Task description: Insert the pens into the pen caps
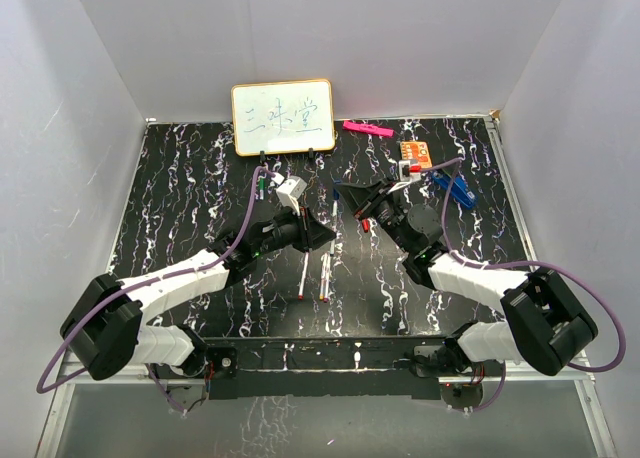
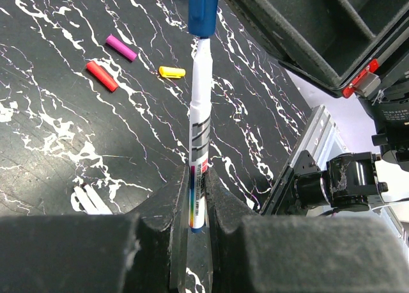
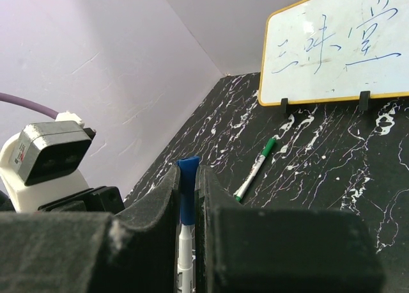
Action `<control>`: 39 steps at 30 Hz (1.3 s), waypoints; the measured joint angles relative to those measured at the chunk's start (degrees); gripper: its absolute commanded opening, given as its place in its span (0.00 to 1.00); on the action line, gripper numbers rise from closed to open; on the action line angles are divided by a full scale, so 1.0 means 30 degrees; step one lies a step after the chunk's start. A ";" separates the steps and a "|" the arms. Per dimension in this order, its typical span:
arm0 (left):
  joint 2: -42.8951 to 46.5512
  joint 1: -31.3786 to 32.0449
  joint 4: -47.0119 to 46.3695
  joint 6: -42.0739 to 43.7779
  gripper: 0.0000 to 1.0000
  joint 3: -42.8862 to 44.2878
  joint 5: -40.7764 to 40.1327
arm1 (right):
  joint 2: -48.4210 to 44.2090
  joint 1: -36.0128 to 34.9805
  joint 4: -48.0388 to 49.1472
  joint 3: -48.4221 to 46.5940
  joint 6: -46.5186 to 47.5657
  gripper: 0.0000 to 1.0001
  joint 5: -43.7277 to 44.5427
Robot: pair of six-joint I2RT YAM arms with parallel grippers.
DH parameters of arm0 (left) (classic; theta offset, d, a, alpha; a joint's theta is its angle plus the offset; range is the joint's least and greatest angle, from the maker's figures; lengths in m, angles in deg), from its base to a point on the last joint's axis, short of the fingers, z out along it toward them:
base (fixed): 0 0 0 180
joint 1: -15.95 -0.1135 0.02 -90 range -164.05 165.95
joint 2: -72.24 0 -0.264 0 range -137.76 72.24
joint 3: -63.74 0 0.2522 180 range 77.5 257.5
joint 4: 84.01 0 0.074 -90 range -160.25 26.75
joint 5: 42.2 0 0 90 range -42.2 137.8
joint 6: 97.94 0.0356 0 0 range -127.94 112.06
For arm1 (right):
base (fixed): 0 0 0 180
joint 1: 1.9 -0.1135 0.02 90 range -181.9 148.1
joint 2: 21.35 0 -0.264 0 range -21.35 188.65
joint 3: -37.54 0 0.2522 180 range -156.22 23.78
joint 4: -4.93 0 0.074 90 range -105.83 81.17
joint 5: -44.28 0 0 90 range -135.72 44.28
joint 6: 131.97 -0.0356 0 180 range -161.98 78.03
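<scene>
left wrist: my left claw [image 2: 197, 200] clamped on thin white-barrelled pen [image 2: 200, 107], tip meeting short blue plastic cap [image 2: 203, 11] clamped in right claw [image 3: 187, 181]; axes look aligned to me.

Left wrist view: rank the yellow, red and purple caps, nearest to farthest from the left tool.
1. Yellow cap, just left of the held pen.
2. Red cap, farther left.
3. Purple cap, beyond the red one.
</scene>
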State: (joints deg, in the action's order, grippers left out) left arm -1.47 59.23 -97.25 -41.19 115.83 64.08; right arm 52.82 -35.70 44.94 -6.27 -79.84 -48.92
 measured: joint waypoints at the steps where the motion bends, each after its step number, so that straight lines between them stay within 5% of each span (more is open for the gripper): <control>1: 0.0000 0.0000 -0.0007 0.0000 0.00 0.0000 0.0000 | -0.0007 -0.0007 0.0000 0.0000 0.0000 0.00 0.0000; 39: 0.0372 0.0153 0.0379 0.0852 0.00 0.0000 -0.2229 | -0.0138 -0.1188 -0.1865 0.0138 0.0583 0.00 -0.0080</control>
State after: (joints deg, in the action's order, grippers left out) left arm -0.35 59.69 -96.11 -38.64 115.83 57.39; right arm 52.40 -39.26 39.35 -5.85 -78.09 -49.16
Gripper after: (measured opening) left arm 0.086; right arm 0.064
